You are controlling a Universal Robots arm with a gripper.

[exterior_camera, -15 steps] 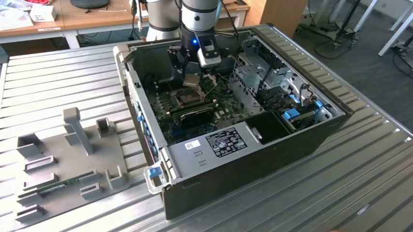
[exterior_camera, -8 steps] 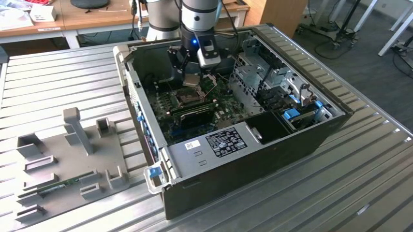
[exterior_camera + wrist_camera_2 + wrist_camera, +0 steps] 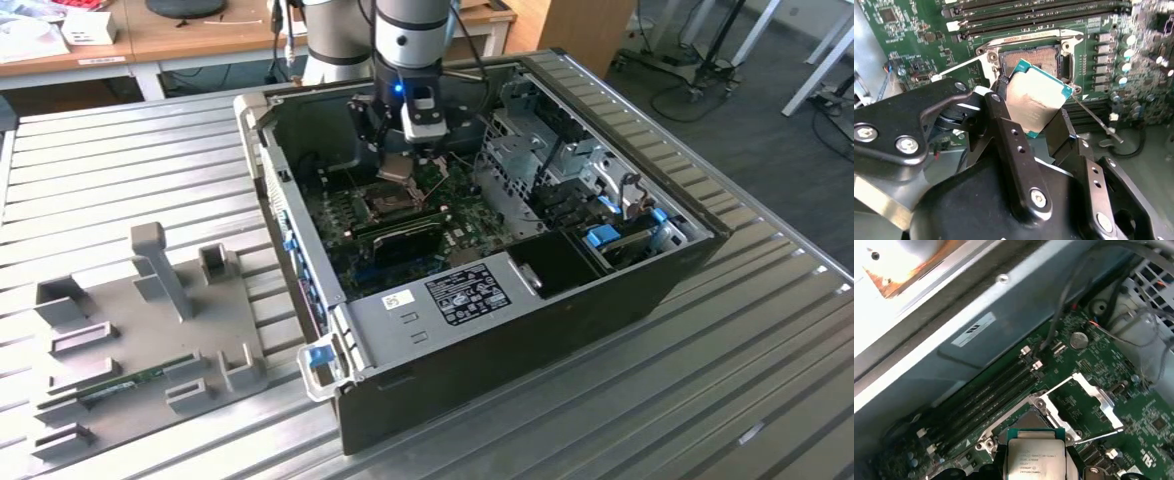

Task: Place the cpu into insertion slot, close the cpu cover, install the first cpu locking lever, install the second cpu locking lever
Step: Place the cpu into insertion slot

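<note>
CPU (image 3: 398, 168) hangs inside the open computer case (image 3: 534, 300) in the exterior view, under the arm (image 3: 407, 40), and the gripper (image 3: 400, 160) holds it just above the insertion slot (image 3: 387, 205) on the green motherboard (image 3: 454, 215). The case lies on its side on the slatted metal counter (image 3: 747, 380), and a grey fixture tray (image 3: 147, 330) sits close beside it on the exterior view's left. In the second wrist view the gripper (image 3: 1034, 117) has its black fingers (image 3: 1009, 135) closed on two opposite edges of the CPU (image 3: 1036, 97), which is tilted, its metal top facing the camera, one corner overlapping the edge of the insertion slot (image 3: 1031, 57) without being seated in it. A thin wire lever (image 3: 1094, 115) angles away beside the slot. In the first wrist view the CPU (image 3: 1036, 457) hovers just off the insertion slot (image 3: 1026, 420), while the CPU cover (image 3: 1089, 395) stands swung open on its hinge beyond the slot, with long black memory slots (image 3: 989, 395) running alongside.
</note>
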